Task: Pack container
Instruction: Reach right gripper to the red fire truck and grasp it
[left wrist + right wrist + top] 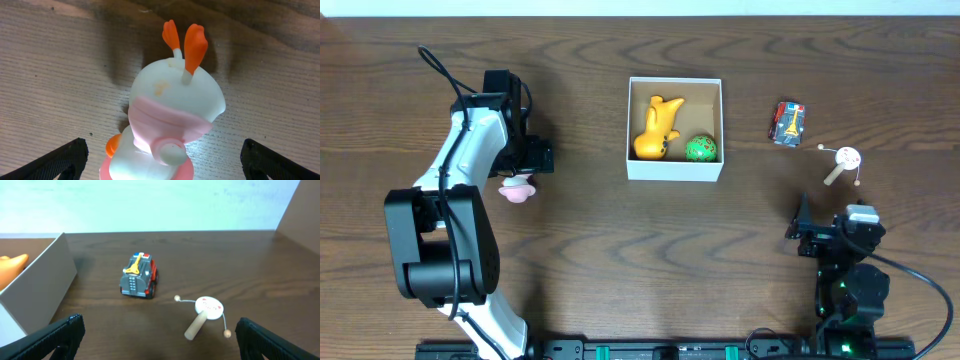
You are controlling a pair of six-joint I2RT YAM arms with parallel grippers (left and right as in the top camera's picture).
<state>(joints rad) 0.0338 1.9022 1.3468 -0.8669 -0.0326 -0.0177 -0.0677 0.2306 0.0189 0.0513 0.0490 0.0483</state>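
The container, a shallow white box with a tan inside, stands at the table's middle back and holds a yellow toy and a green ball. Its wall shows at the left of the right wrist view. A pink and white toy with orange feet lies on the table at the left. My left gripper is open directly above that toy, with a finger on either side and not touching it. My right gripper is open and empty near the front right.
A small red and grey toy truck lies right of the container, also in the right wrist view. A small wooden pellet drum with bead strings lies further right, just ahead of the right gripper.
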